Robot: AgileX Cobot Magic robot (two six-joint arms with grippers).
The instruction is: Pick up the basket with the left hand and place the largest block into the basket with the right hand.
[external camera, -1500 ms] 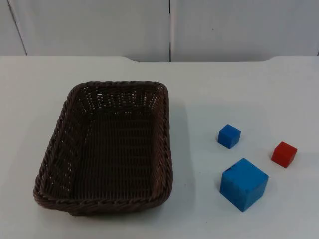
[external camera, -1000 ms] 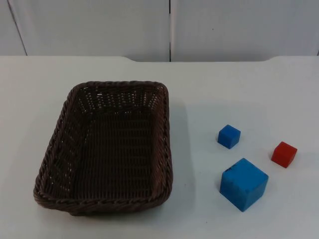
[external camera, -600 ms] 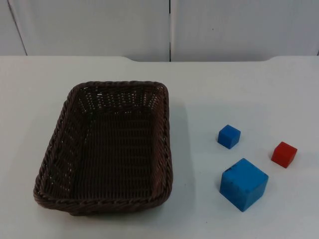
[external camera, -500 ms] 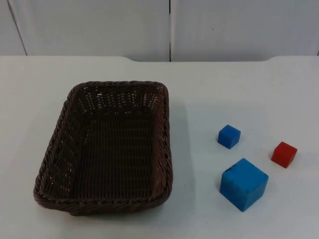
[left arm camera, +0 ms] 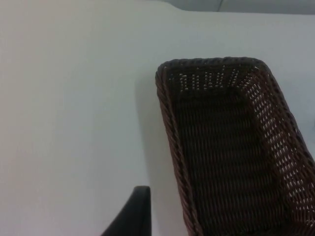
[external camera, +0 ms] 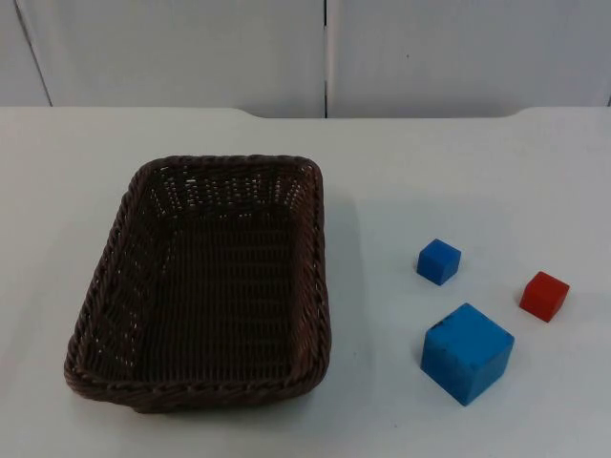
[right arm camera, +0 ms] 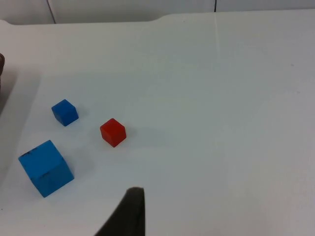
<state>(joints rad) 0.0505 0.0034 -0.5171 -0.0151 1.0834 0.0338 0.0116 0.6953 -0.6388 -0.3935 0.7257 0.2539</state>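
The dark brown woven wicker basket (external camera: 205, 281) sits flat on the white table (external camera: 401, 172), with nothing inside it, so neither step has begun. The large blue cube (external camera: 466, 352), the block to go in, rests to its right, near a small blue cube (external camera: 438, 261) and a small red cube (external camera: 544, 296). The left tool (left arm camera: 129, 216) hangs beside the basket's rim, the right tool (right arm camera: 125, 214) above bare table short of the cubes; whether either is apart or together I cannot tell.
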